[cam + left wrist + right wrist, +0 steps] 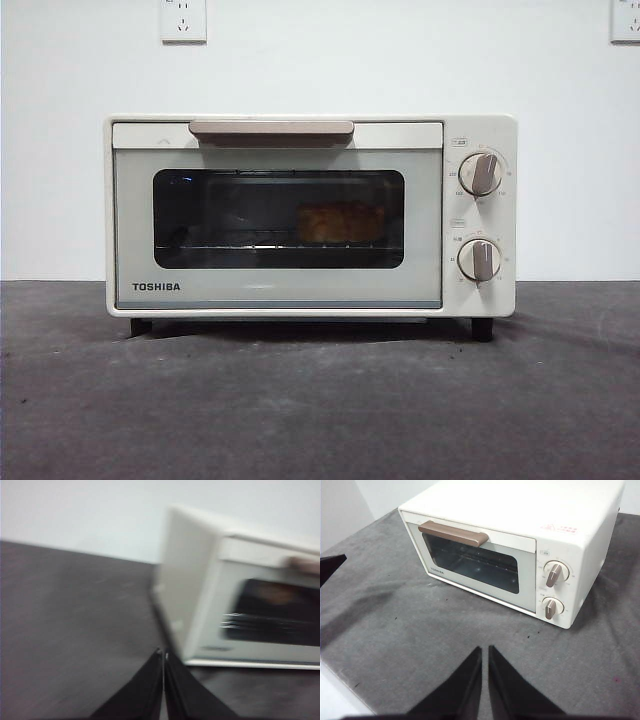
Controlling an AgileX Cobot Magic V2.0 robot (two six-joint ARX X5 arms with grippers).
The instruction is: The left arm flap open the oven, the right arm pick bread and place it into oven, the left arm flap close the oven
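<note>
The cream-white TOSHIBA oven [310, 215] stands on the dark table with its glass door shut and the handle [271, 129] at the top. The golden bread [338, 222] lies inside on the rack, seen through the glass, right of the middle. My left gripper [163, 655] is shut and empty, off the oven's [240, 595] side corner; this view is blurred. My right gripper [485, 652] is shut and empty, above the table in front of the oven [520, 545]. Neither gripper shows in the front view.
The oven has two knobs [480, 173] on its right panel. The dark grey mat [320, 400] covers the table. A white wall with sockets [183, 20] stands behind. A black tip of the other arm [331, 564] shows in the right wrist view.
</note>
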